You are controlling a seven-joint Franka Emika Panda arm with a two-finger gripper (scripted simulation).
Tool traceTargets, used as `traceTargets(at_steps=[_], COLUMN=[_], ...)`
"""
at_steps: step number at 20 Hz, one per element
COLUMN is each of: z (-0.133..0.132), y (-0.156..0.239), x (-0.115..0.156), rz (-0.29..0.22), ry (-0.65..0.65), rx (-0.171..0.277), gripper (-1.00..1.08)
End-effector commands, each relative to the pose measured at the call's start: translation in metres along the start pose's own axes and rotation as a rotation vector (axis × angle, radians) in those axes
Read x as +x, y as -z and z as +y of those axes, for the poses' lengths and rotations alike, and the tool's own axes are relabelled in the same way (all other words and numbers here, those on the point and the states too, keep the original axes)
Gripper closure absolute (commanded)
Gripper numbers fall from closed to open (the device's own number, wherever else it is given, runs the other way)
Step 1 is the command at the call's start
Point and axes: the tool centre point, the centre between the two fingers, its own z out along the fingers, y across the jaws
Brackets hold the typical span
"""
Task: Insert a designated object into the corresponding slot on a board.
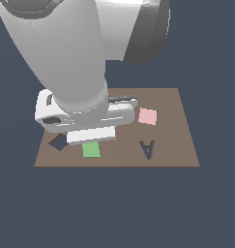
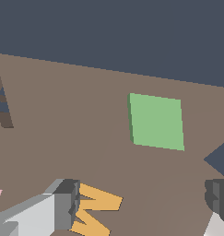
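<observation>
Flat bright-green square tile (image 2: 156, 122) seen lying on the brown rectangular board (image 2: 76, 120)
Gripper (image 2: 143, 207) is held wide, nothing grasped; tile lies near the board's front edge

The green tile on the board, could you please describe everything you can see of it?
The green tile is a small, flat, bright-green square with a matte, uniform surface and a thin darker edge in the wrist view. It lies flat on the brown board, near its front edge, between the dark diamond-shaped slot and the A-shaped cutout. Nothing grips it; the gripper hangs behind it with jaws spread.
</observation>
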Motion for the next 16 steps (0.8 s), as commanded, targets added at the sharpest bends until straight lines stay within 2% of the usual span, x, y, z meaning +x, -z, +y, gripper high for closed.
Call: traceTargets(at_steps=[1, 8, 16], z=[0.007, 0.018, 0.023], y=[-0.01, -0.026, -0.033], x=[0.011, 0.032, 0.042], rz=[0.005, 0.013, 0.016], ry=[0.025, 0.067, 0.085], rx=[0.002, 0.005, 0.006], gripper=[-0.92, -0.92, -0.92])
